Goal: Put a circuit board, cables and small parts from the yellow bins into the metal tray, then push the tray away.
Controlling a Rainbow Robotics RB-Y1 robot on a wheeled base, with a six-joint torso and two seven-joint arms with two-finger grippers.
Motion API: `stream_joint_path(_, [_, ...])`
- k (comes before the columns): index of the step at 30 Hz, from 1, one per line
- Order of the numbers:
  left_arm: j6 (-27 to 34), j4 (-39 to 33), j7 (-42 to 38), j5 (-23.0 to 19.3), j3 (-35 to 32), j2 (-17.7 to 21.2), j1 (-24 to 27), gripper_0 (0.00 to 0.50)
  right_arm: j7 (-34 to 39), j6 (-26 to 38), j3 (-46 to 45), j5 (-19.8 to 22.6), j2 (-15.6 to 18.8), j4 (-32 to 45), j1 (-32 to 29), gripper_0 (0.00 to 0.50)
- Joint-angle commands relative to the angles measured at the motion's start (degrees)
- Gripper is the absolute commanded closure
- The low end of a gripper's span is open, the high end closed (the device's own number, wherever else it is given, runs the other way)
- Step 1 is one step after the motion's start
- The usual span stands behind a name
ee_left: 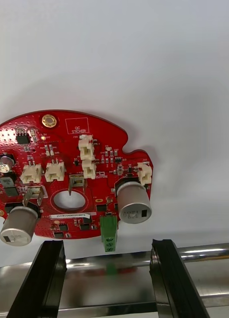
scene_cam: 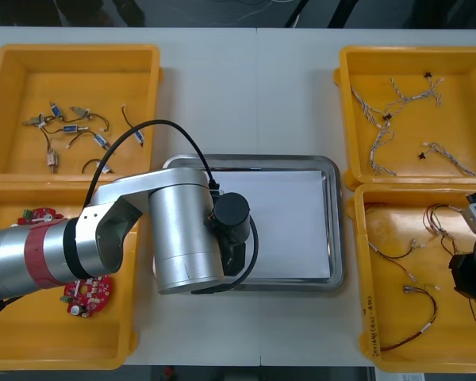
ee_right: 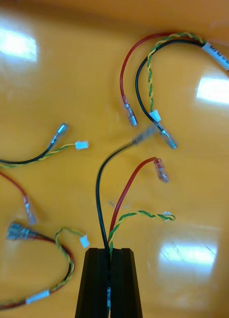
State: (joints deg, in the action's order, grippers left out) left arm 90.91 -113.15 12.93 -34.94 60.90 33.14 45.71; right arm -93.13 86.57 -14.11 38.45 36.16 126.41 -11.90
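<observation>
Left gripper [ee_left: 108,246] over the near rim of the metal tray [scene_cam: 334,222], which sits mid-desk [scene_cam: 246,95] between the yellow bins. Its fingers [ee_left: 49,268] stand wide apart and hold nothing. The round red circuit board [ee_left: 74,174] lies flat on the tray's white floor just beyond them. The wide stance suggests a gripper clear of a part that is already placed. The board faces component-side up, showing two silver capacitors, white sockets, a green terminal block and a central hole. Right gripper [ee_right: 109,251] low in the near right bin [scene_cam: 363,317]. Its fingers are pinched narrow on one cable bundle [ee_right: 101,208] of black, red and twisted green-yellow leads. They grip it close to one end, so the terminal tips fan free above the bin floor, apparently ready for lifting. Similar cables lie loose around it.
</observation>
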Motion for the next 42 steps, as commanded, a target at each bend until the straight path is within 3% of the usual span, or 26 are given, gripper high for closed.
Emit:
stream_joint_path(1, [-0.82,-1.11,-3.43,0.04,0.63,-0.88,-0.36,0.000,1.99,4.13,-6.63,6.29,5.15,3.67,0.56,0.500])
stream_joint_path(7, [-0.73,-2.87,-4.40,-0.31,-0.87,-0.27,-0.36,0.000,2.25,6.51,-11.11,13.76,9.81,3.84,1.27,0.500])
stream_joint_path(13, [0.24,-4.36,-4.40,-3.21,-5.44,0.53,-0.36,0.000,2.34,12.22,-15.68,19.12,13.76,3.84,3.64,0.500])
stream_joint_path(18, [4.63,-6.30,-3.70,-4.44,-9.22,0.79,-0.27,0.000,2.34,13.80,-16.47,23.34,17.72,3.84,5.13,0.500])
stream_joint_path(26, [10.61,-9.11,-1.50,-10.06,-17.04,3.87,-0.01,0.000,1.99,14.68,-13.05,30.37,22.90,3.84,10.41,0.500])
stream_joint_path(32, [15.00,-9.46,3.16,-14.55,-23.54,6.15,-0.10,0.000,1.90,14.77,-7.16,32.74,25.80,3.84,16.65,0.500])
stream_joint_path(37, [19.09,-9.46,6.67,-16.13,-28.20,8.17,-0.10,0.000,1.72,14.77,-1.71,33.36,26.07,3.84,22.71,0.500])
stream_joint_path(42, [19.09,-9.46,9.22,-18.06,-32.16,11.25,-0.19,0.000,1.64,14.77,2.77,34.59,26.07,3.84,27.81,0.500])
